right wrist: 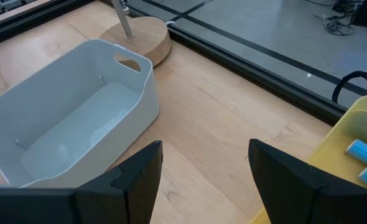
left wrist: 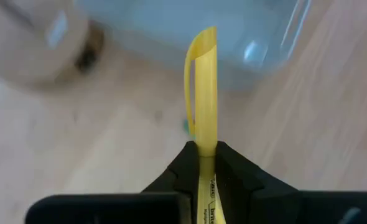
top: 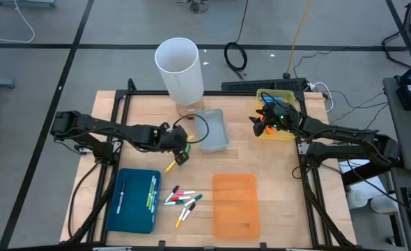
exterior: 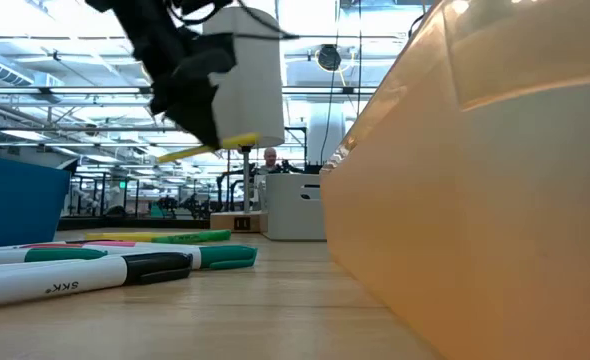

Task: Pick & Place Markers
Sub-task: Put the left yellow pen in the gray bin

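High view, left to right: the blue tray (top: 134, 201), then the left gripper (top: 180, 155) clamped on a yellow marker (top: 171, 165) lifted off the table (other markers (top: 183, 199) lie below), then the right gripper (top: 260, 120), jaws part open, over the yellow bin (top: 288, 134).

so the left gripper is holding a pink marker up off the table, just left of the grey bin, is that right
Not quite: the marker is yellow, not pink. The left wrist view shows the left gripper shut on a yellow marker, and in the low view that marker hangs clear of the table. The rest holds: in the high view the gripper is just left of the grey bin.
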